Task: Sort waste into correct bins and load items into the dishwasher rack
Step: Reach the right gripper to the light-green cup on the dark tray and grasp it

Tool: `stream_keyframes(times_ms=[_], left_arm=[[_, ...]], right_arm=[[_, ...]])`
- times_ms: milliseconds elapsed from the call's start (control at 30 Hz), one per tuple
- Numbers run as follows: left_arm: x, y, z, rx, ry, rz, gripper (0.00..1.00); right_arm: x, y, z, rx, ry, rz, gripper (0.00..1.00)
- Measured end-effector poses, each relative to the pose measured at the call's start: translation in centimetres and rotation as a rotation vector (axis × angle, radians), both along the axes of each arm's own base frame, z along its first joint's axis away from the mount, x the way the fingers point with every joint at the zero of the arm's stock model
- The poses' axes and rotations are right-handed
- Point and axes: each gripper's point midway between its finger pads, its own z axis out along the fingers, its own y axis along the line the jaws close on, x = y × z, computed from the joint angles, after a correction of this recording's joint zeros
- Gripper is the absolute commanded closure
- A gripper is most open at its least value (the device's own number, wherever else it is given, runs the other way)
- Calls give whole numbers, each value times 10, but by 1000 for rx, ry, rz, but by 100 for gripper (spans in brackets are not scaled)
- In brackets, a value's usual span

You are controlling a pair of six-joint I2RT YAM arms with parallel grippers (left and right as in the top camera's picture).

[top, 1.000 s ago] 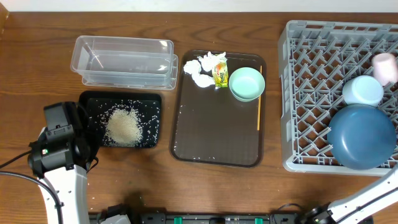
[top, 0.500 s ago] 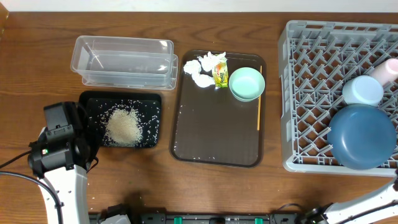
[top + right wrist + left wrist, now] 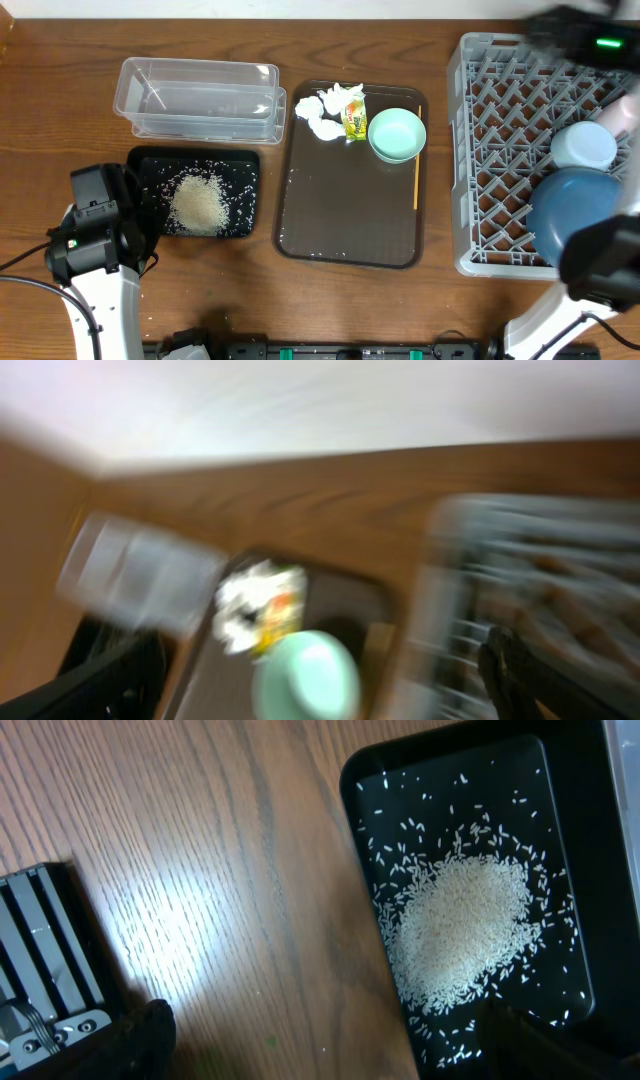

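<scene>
**Overhead, left-wrist and right-wrist views of the wooden table (image 3: 250,290).** All places are given relative to the brown serving tray (image 3: 340,215) at mid-table.

**On the serving tray.** Crumpled white tissues (image 3: 322,112) lie in its far-left corner. The yellow-green printed wrapper (image 3: 354,120) lies touching them on their right. The mint-green bowl (image 3: 397,134) stands upright near the far-right corner. The thin yellow-orange stick (image 3: 417,160) lies along the right rim.

**Left of the serving tray.** The clear plastic tub (image 3: 200,100) sits level with its far end. The shallow black tray (image 3: 240,225) sits level with its near half and holds the heap of white rice (image 3: 198,203), with loose grains scattered around the heap.

**Right of the serving tray.** The grey dishwasher rack (image 3: 465,170) holds three items:
- the large dark-blue bowl (image 3: 560,205) in its near-right part;
- the small light-blue bowl (image 3: 582,146) just beyond the dark-blue one;
- the pink cup (image 3: 630,113) at the rack's right edge, only partly seen.

**Arms.** The left arm (image 3: 95,235) stands left of the serving tray, beside the black tray's left rim. The left gripper (image 3: 325,1035) has its fingers spread wide, with nothing between them, above the black tray's edge and bare wood. The right arm (image 3: 600,265) shows as blurred dark shapes over the rack. The right wrist view is blurred, but the right gripper (image 3: 310,685) shows its fingers set far apart and empty, with the serving tray and the mint-green bowl in view below them.
</scene>
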Motion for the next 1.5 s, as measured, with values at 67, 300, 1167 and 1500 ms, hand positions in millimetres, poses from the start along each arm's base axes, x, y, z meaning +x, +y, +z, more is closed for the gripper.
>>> stream_keyframes(times_ms=[67, 300, 1167, 1500], left_arm=[[0, 0, 0, 0, 0, 0, 3], [0, 0, 0, 0, 0, 0, 3], [0, 0, 0, 0, 0, 0, 3], [0, 0, 0, 0, 0, 0, 3]], right_arm=[[-5, 71, 0, -43, -40, 166, 9], [-15, 185, -45, -364, -39, 258, 32], [-90, 196, -232, -833, 500, 147, 51], [-97, 184, -259, -880, 518, 131, 79]])
